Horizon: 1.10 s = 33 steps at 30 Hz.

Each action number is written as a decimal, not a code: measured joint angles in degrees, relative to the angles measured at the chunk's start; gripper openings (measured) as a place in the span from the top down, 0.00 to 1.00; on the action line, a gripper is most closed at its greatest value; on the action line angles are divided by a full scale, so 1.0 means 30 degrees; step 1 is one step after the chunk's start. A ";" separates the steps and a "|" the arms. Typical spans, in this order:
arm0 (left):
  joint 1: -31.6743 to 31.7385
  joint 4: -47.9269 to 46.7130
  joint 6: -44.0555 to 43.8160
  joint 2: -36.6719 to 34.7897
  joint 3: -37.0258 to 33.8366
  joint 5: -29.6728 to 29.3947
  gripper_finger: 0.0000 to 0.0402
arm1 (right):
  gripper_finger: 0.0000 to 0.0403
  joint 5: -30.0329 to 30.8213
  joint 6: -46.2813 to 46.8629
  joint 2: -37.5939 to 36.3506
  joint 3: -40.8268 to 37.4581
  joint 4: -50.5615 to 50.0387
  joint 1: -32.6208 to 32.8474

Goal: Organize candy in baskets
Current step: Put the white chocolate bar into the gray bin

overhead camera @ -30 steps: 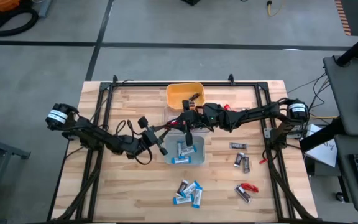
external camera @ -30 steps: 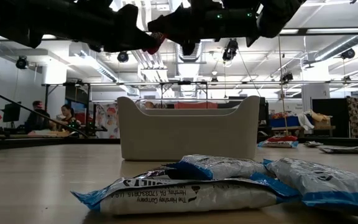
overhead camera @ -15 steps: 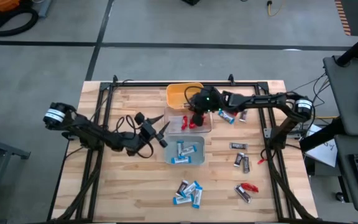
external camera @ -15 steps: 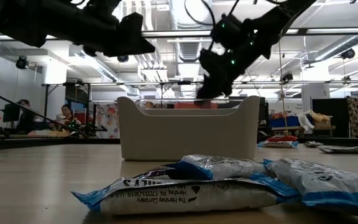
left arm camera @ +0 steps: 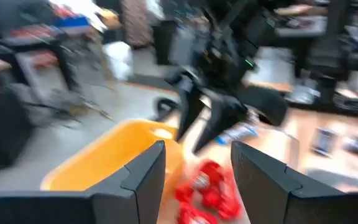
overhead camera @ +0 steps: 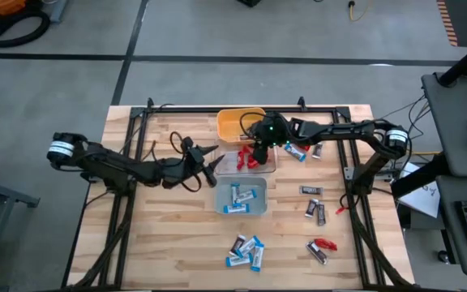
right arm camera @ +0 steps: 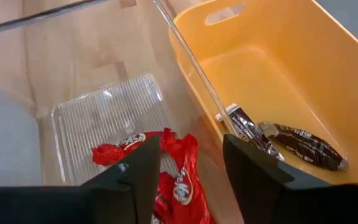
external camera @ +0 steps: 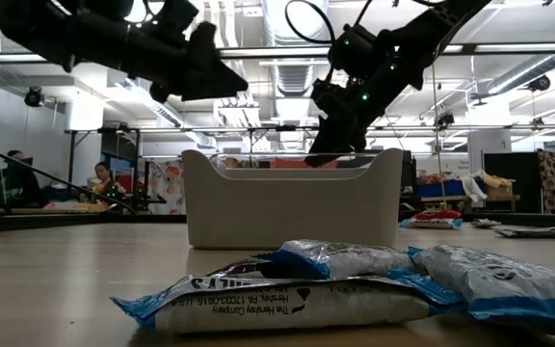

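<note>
Above the clear basket point(overhead camera: 246, 157) at frame centre, right end effector point(overhead camera: 259, 151) open and empty over red candy point(right arm camera: 166, 165), yellow basket point(overhead camera: 235, 123) just behind, left end effector point(overhead camera: 210, 165) open, empty, left of the grey basket point(overhead camera: 241, 196).

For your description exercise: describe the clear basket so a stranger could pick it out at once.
Three baskets stand in a line mid-table. The clear basket is the middle one, between the yellow basket and the grey-blue basket. Alone it is see-through and holds red candy.
</note>
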 joint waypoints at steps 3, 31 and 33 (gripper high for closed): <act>0.0263 -0.3283 -0.1504 -0.1597 -0.0001 0.2132 0.59 | 0.55 0.0134 0.0730 -0.0467 0.0462 -0.1865 0.0000; 0.0244 -1.2576 -0.2413 -0.6674 0.0002 0.2315 0.59 | 0.57 0.2302 0.7148 -0.1487 0.1271 -1.8514 -0.1287; 0.0244 -1.2669 -0.2413 -0.6674 0.0002 0.2312 0.59 | 0.57 0.2308 0.7549 -0.1487 0.0653 -1.8433 -0.1564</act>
